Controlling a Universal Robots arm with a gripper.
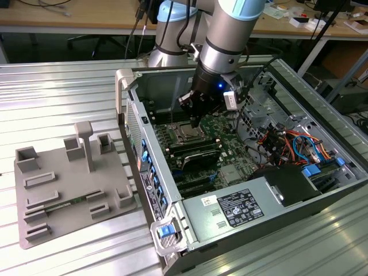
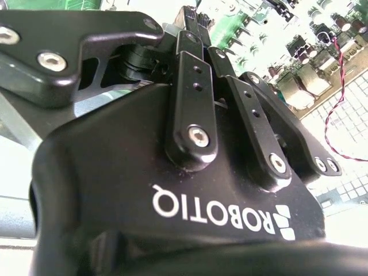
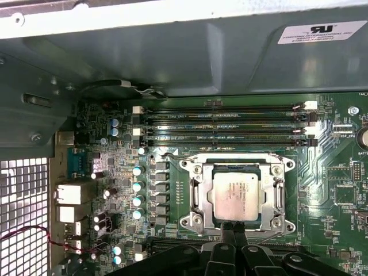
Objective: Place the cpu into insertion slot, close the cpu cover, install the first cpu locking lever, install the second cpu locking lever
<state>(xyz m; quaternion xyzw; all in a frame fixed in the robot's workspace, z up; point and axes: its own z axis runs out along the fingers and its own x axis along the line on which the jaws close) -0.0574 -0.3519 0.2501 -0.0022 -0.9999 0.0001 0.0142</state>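
Gripper (image 3: 233, 227): fingers closed w/ nothing btwn, tips at edge of cpu cover (image 3: 198, 192), prob. to press there; cover down over seated cpu (image 3: 238, 194).

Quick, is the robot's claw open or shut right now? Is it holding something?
The claw: closed, fingertips pressed together at the edge of the cpu cover, holding nothing that I can see.

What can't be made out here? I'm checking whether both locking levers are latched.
- First wrist view: the gripper covers one edge of the cpu cover, hiding any lever there.
- Exterior view: the cpu is too small to judge its seating.
- Second wrist view: the gripper's body blocks the cpu.
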